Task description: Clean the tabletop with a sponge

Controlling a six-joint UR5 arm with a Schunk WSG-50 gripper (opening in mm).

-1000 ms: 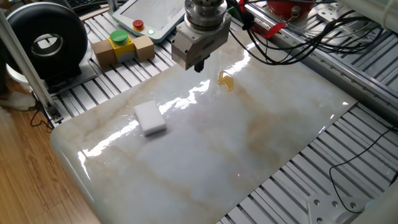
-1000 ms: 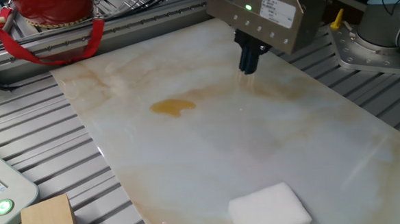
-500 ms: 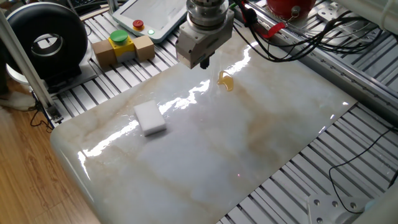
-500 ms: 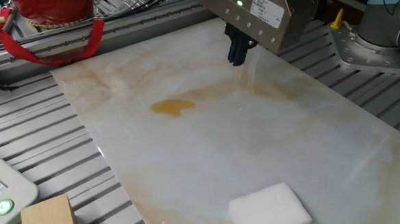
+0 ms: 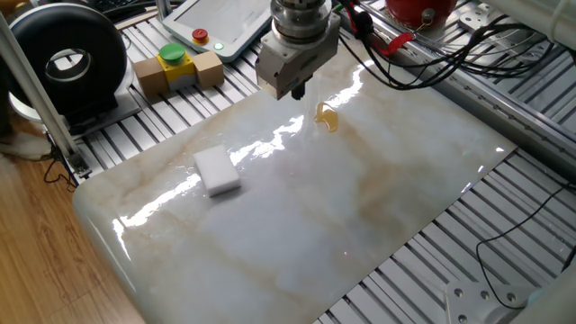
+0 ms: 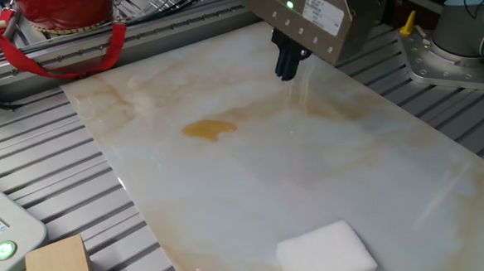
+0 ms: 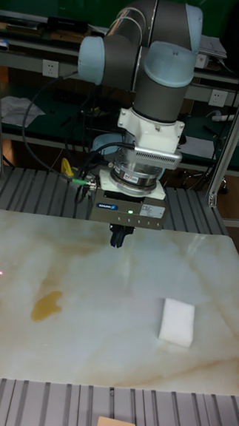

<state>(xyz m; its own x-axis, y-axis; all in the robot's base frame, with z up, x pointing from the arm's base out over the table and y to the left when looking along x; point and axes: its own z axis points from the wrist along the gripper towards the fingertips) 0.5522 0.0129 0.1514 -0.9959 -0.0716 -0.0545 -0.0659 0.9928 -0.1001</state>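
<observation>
The desk (image 5: 360, 207), a glossy white marble-look slab with beige veins, fills most of each view and carries just two things of the task: an amber stain (image 6: 209, 130) toward its far side and the sponge (image 7: 176, 322), a small white foam block lying flat and untouched, well apart from the stain. The tool (image 6: 286, 64) hangs above the slab, empty, its dark fingers drawn together with no gap visible between them; it stands nearer the stain than the sponge.

The step in hand, as I judge it, is fetching the sponge. To do that well the fingers should part wide before descending, come down straddling the block's shorter width, and close only firmly enough to hold the foam (too hard a squeeze would pinch it thin and leave little face to wipe with). The glossy surface may let the block slide if one finger touches first, so a centred approach matters.

As for containers, the only likely thing is a yellow switch box (image 5: 180, 72) with a green button on top, between two tan wooden blocks, sitting off the slab on the ribbed frame; its contents are not visible.
</observation>
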